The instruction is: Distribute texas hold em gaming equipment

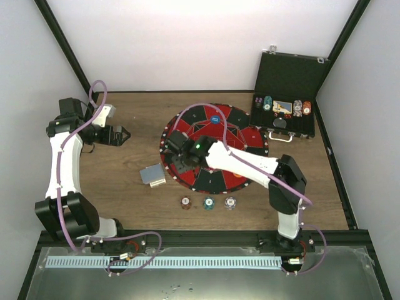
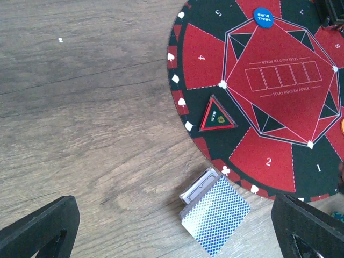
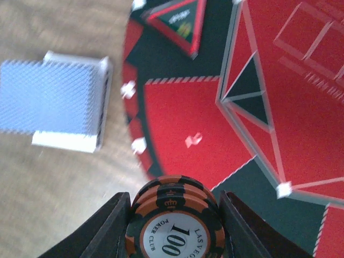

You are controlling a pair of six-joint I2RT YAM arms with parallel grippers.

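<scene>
Nearest you, three chips [image 1: 208, 202] lie in a row on the table [image 1: 125, 187], just off the near rim of the mat [image 1: 240, 134]. They are set apart from one another: reddish-brown at left, teal in the middle, pale at right.

Left of them, the deck [image 2: 215, 215] lies flat on the wood, just beside the mat's edge. It has blue-grey cross-hatched backs and white sides, and the upper part sits askew over the lower.

Your right gripper [image 3: 174, 226] hangs over the mat's near-left rim, pinching a chip stack [image 3: 174, 215] between its fingers. The chips have orange and black striped edges and a white centre label reading 100, Las Vegas Poker Club. The stack does not touch the mat.

Your left gripper [image 1: 123, 134] is over bare wood well left of the mat, jaws spread wide and holding nothing.

Farther in, a triangle marker [image 2: 216, 115] lies on a black segment of the mat. The blue disc [image 2: 263, 16], lettered small blind, sits at the far corner of the central hexagon.

At the far right the case [image 1: 290, 75] stands open, with more chips in its slots.
</scene>
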